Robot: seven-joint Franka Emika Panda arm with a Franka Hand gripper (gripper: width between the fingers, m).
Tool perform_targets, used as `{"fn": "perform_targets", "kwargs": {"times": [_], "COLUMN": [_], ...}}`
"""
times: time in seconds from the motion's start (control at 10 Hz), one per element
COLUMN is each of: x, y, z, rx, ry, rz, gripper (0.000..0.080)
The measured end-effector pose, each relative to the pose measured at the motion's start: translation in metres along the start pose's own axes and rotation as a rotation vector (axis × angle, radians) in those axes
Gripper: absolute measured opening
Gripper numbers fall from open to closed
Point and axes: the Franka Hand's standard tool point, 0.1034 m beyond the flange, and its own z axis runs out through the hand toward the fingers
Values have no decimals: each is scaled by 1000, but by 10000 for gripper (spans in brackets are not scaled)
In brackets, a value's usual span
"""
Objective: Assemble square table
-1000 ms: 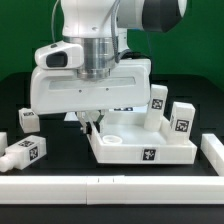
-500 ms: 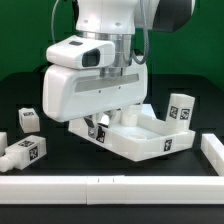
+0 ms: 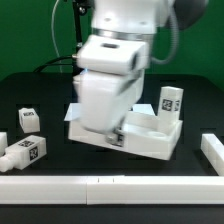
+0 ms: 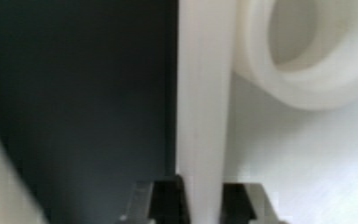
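The jaws are closed narrowly on the raised rim (image 4: 202, 110) of the white plastic square panel (image 3: 152, 146); the dark fingertips (image 4: 163, 203) press that thin wall from both sides. Just beside the gripped rim is a round corner socket (image 4: 311, 60), which is empty. The panel sits mid-worktop under the arm, turned askew to the long white rail (image 3: 100, 185) at the front; I cannot tell whether it is lifted or sliding on the black worktop (image 3: 60, 100).

Three stubby white tagged legs show, two of them loose. One stands (image 3: 171, 101) in the panel's back corner at the exterior view's right, and two are well apart at its left, both lying (image 3: 27, 151). The assembly looks about half done: the panel is being positioned, and the two loose legs have yet to be fitted.
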Motion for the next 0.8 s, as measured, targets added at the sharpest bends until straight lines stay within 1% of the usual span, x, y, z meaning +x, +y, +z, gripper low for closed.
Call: {"fn": "perform_targets", "kwargs": {"times": [0.1, 0.2, 0.4, 0.5, 0.6, 0.7, 0.8], "x": [-7, -9, -10, 2, 20, 33, 29], "y": [-3, -2, -1, 2, 14, 28, 27], "z": [3, 3, 4, 1, -2, 0, 2], "rx": [7, 5, 2, -5, -12, -26, -26], "ry": [-9, -19, -33, -19, 1, 23, 25], "rz": [-53, -81, -159, -176, -235, -265, -239], "gripper": [61, 61, 60, 60, 60, 60, 60]}}
